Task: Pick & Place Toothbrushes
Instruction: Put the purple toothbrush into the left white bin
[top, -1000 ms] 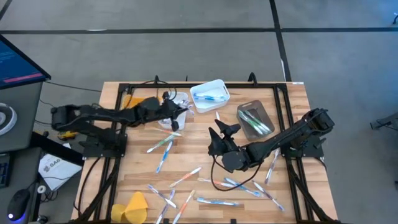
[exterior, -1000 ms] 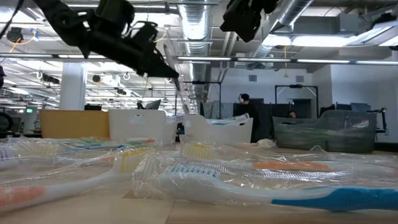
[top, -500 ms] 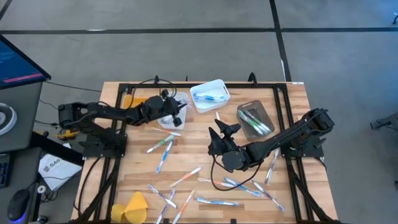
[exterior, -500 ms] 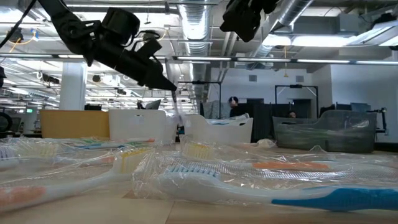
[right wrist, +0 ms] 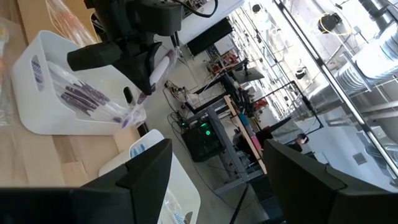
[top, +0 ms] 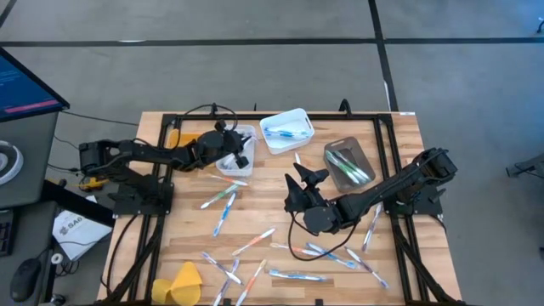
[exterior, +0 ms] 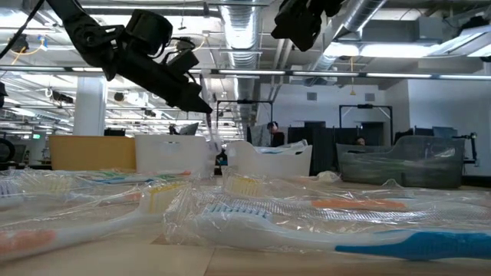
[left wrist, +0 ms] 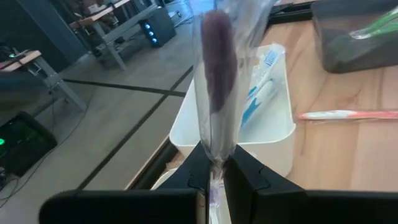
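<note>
Purple-handled toothbrush in a clear plastic wrapper [left wrist: 216, 81], pinched at its lower end between the closed fingers of the left gripper [left wrist: 214, 171], sticking up past the fingertips. Held above the small white rectangular bin [top: 235, 150] at the back left of the wooden table [top: 272, 212]. Beyond it, a second white bin [left wrist: 261, 118] holding blue-handled toothbrushes [left wrist: 261, 93]. Right gripper [top: 308, 180] raised over the table's middle, fingers spread wide, gripping nothing. More wrapped toothbrushes [top: 293, 251] scattered near the front.
</note>
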Motion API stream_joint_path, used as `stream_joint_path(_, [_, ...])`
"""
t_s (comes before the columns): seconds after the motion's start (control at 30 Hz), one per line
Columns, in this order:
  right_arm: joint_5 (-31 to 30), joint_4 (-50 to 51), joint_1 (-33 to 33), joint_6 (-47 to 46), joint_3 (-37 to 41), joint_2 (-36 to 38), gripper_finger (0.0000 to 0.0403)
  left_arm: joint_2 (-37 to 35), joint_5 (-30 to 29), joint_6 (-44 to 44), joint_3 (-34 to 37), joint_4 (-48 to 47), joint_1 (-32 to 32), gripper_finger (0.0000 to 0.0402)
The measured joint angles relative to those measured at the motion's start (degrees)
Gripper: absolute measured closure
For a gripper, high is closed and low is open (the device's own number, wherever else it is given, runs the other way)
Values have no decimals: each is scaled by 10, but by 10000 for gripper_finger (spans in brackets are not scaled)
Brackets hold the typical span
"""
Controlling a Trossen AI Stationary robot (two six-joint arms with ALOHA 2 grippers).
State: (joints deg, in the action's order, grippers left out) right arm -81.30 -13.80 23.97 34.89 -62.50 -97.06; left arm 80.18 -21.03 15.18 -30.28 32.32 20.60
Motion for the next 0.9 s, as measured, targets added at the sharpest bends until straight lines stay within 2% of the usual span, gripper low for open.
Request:
stream_joint_path(0.37, [0, 0, 0, 0, 0, 0, 155, -38, -6, 1, 1, -18, 0, 387])
stream_joint_path(0.6, [2, 0, 0, -4, 0, 0, 155, -81, -42, 11, 1, -94, 0, 387])
stream_joint_path(0.8, [2, 0, 0, -4, 0, 0, 155, -82, -41, 7, 1, -110, 0, 387])
stream_joint_path(0.9, [2, 0, 0, -4, 0, 0, 155, -77, -22, -5, 1, -116, 0, 387])
